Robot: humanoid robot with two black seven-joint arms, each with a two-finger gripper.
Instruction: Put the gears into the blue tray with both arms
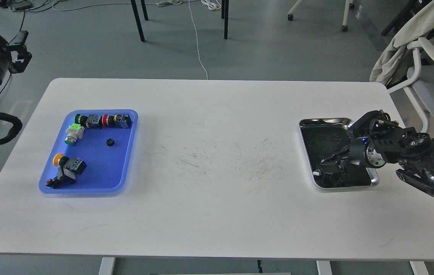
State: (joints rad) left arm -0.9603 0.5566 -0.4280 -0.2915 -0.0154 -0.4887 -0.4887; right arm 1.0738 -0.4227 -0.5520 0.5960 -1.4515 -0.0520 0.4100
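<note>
Head view, left to right. The left black robot arm rises at the far left edge, clear of the white rectangular desk (217, 214); its fingers (17, 53) are dark and small, so whether they are open or closed cannot be told. The shallow blue plastic tray with rounded corners (123, 168) lies on the left part of the desk. Inside it, one tiny black toothed gear (110, 142) rests on the tray floor right of centre, apart from the coloured push-button switches (102, 120) ranged along the far rim and in the near left corner. At the right of the desk lies the shiny steel tray with a dark inside (326, 122). The right black robot arm enters from the right edge; its fingers (326, 168) reach low into the near part of the steel tray, too dark against it to tell whether open, closed or gripping anything.
</note>
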